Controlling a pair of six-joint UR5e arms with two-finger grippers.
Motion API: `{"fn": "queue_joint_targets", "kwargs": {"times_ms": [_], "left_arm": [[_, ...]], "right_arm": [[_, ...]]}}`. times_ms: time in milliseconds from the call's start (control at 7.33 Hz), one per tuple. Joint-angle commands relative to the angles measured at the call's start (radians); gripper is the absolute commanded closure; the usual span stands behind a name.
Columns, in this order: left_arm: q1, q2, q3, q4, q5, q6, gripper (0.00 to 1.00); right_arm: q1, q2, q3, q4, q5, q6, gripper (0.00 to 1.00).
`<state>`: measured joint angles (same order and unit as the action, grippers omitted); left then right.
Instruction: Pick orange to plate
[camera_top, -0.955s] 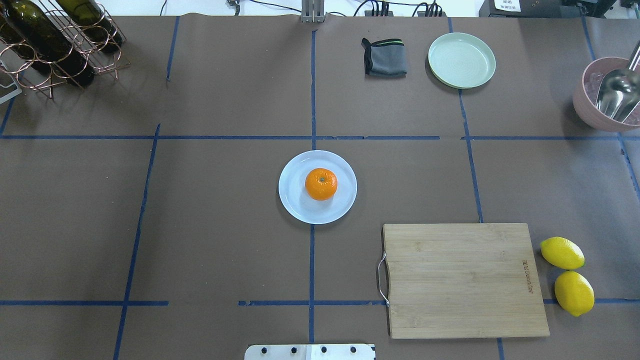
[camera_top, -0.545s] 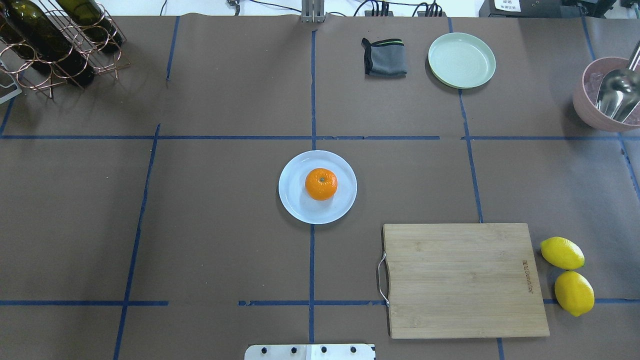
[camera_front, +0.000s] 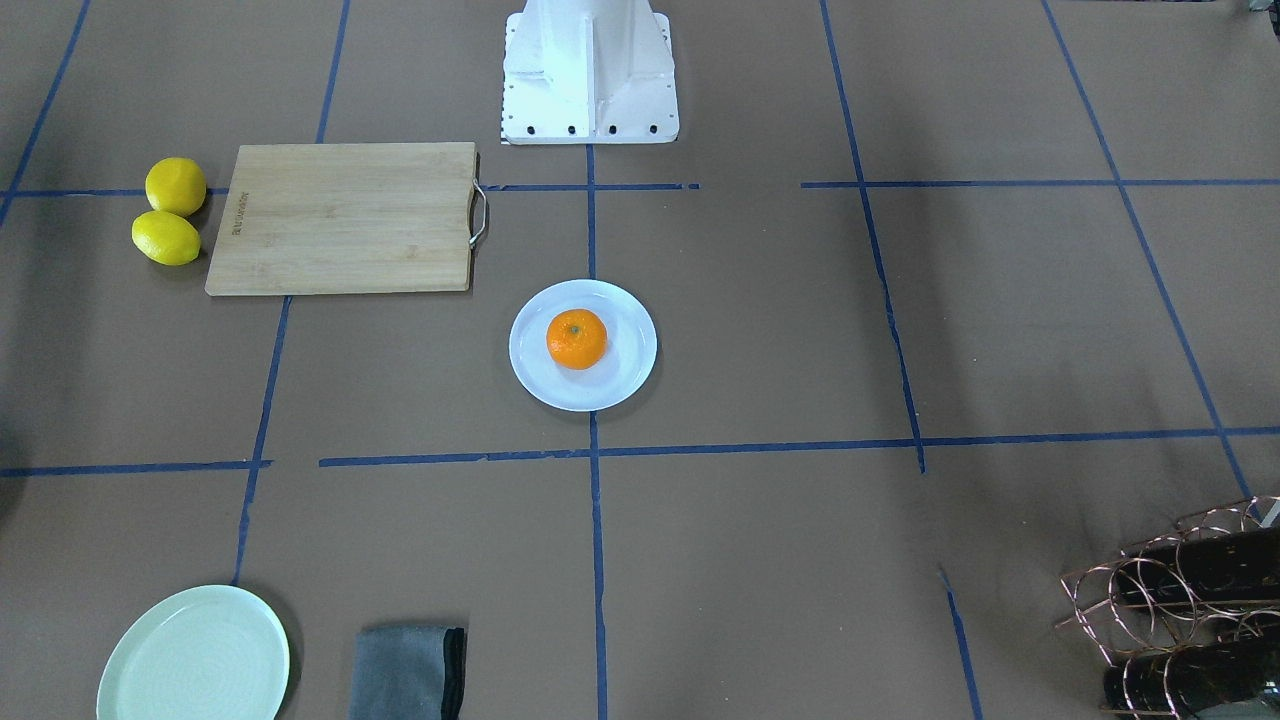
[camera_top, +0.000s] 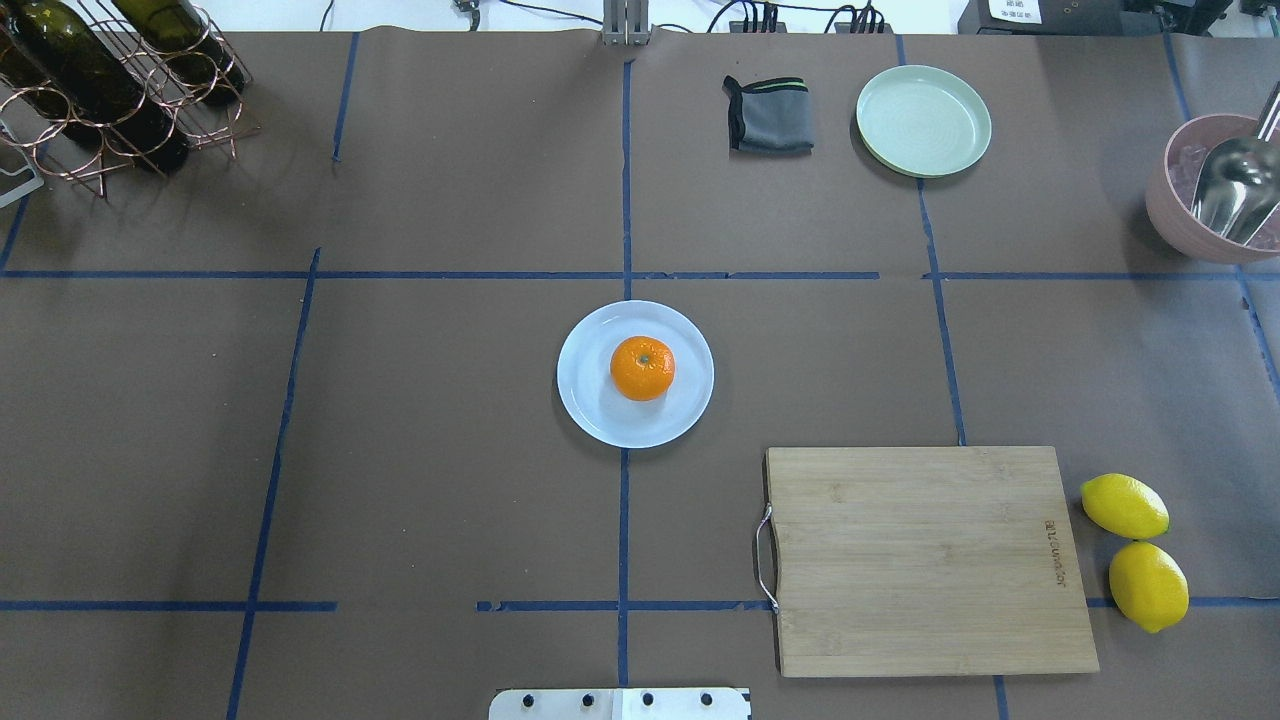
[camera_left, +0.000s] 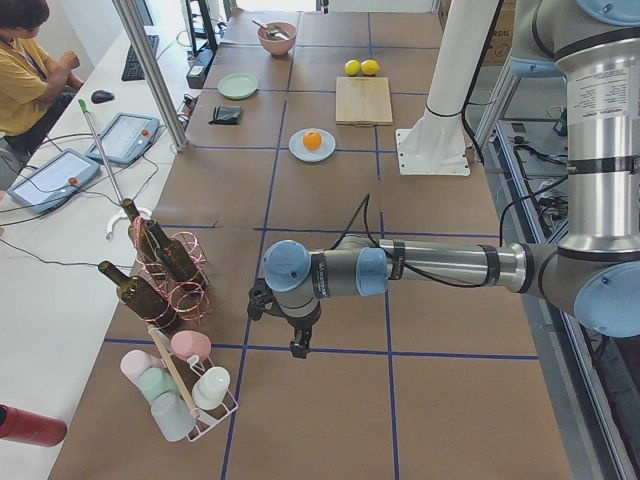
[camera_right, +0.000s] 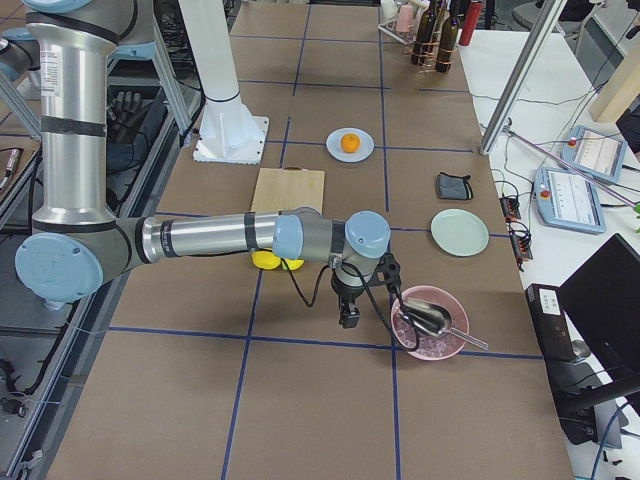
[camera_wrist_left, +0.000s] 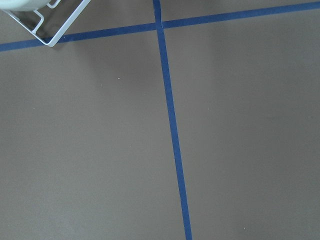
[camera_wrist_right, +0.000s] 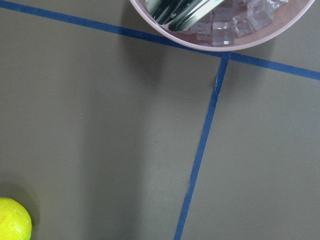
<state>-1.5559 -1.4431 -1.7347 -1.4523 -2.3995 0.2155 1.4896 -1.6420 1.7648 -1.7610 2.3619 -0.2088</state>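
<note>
Jaws unclear: left gripper (camera_left: 298, 348), right gripper (camera_right: 349, 319) | arms outstretched low | orange (camera_top: 642, 368) on plate (camera_top: 598, 420)

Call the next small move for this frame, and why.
Probably none: I'd hold both arms put and end the episode. The orange sits on the plate, near its middle, and the left tool and right tool hang far from it.

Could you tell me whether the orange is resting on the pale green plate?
No, the orange sits on the white plate, while the green plate holds nothing.
</note>
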Motion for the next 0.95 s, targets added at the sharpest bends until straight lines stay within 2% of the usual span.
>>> {"fn": "queue_joint_targets", "kwargs": {"times_ms": [0,273,818], "left_arm": [[-0.001,0.003,0.001,-0.007,0.002,-0.001,0.0],[-0.001,0.003,0.001,-0.007,0.0,-0.005,0.0],[-0.003,0.004,-0.002,-0.007,0.0,-0.005,0.0]], "right_arm": [[0.0,0.002,-0.013,0.0,0.002,-0.001,0.0],[0.001,-0.002,-0.016,0.001,0.028,-0.001,0.0],[0.046,0.013,-0.008,0.003,0.022,-0.008,0.0]]}}
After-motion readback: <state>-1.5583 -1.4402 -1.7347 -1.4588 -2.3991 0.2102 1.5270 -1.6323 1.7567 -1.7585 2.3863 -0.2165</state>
